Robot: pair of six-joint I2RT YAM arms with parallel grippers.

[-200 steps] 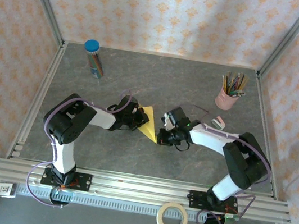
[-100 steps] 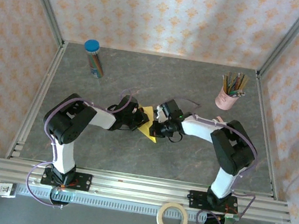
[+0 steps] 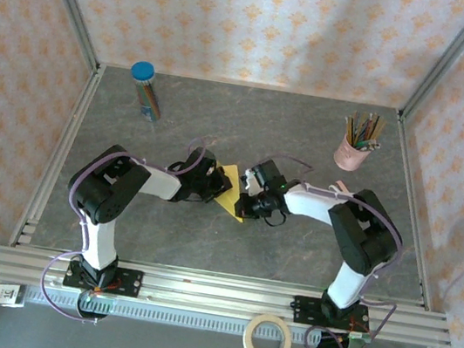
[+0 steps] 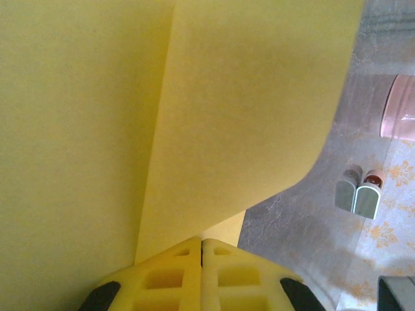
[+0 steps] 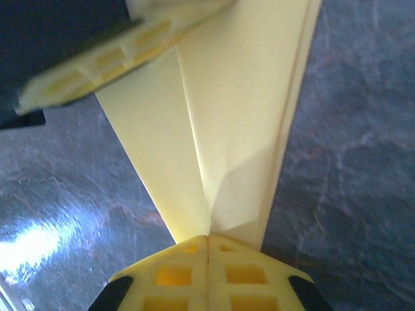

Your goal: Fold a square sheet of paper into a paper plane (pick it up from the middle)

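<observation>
1. Top external view: the paper plane [image 3: 231,190], half-made and wedge-shaped, lies mid-table with its sharp tip toward 5 o'clock. The left gripper [image 3: 212,185] sits at its 9 o'clock edge and the right gripper [image 3: 250,202] at its 3 o'clock edge.
2. Left wrist view: the left gripper [image 4: 201,249] has its fingers pressed together at 6 o'clock, against a raised flap. I cannot tell whether paper is nipped between them.
3. Right wrist view: the right gripper [image 5: 207,246] is pressed together too. The paper's narrow end runs straight into its seam, so it looks pinched on that tip.
4. Judgement: this is a creasing step. Anchor with one gripper and drag the other along the centre crease, low and slow.
5. Risk: thin paper may skid or tear if both grippers pull apart.
</observation>
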